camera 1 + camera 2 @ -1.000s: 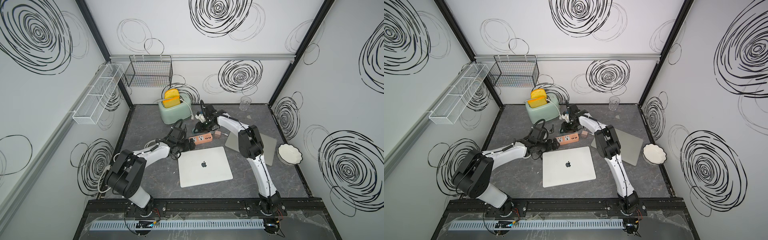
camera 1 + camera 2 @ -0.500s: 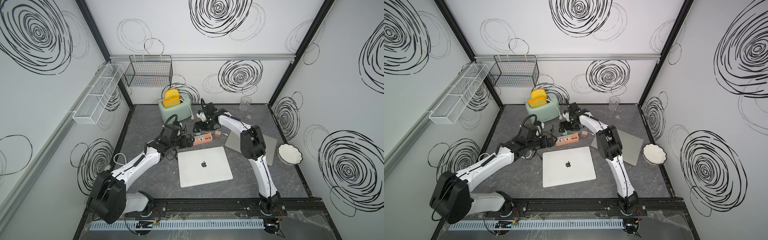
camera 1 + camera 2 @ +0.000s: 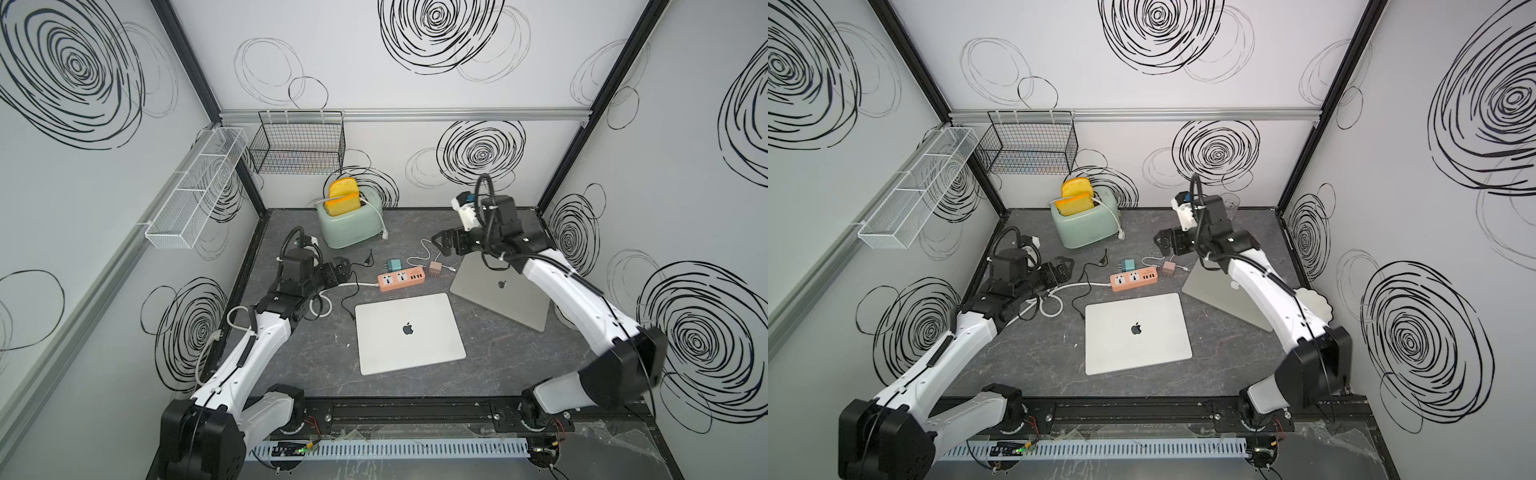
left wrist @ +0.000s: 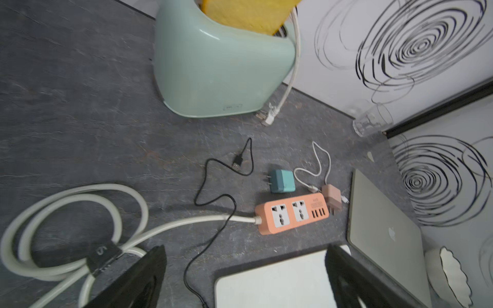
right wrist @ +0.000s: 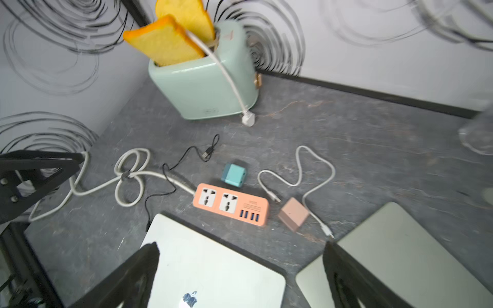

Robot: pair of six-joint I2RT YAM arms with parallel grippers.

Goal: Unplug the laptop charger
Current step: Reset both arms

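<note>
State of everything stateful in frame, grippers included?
power strip: both sockets and USB ports empty
teal charger: unplugged, lying beside the strip
pink charger: unplugged, lying at the strip's end
silver laptop: lid closed
grey laptop: lid closed
toaster: bread up, unplugged
left gripper: open, empty
right gripper: open, empty

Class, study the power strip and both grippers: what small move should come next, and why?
Probably retract both arms: the power strip shows empty sockets, the teal charger and pink charger lie loose beside it, and the left gripper and right gripper are open, holding nothing.
</note>
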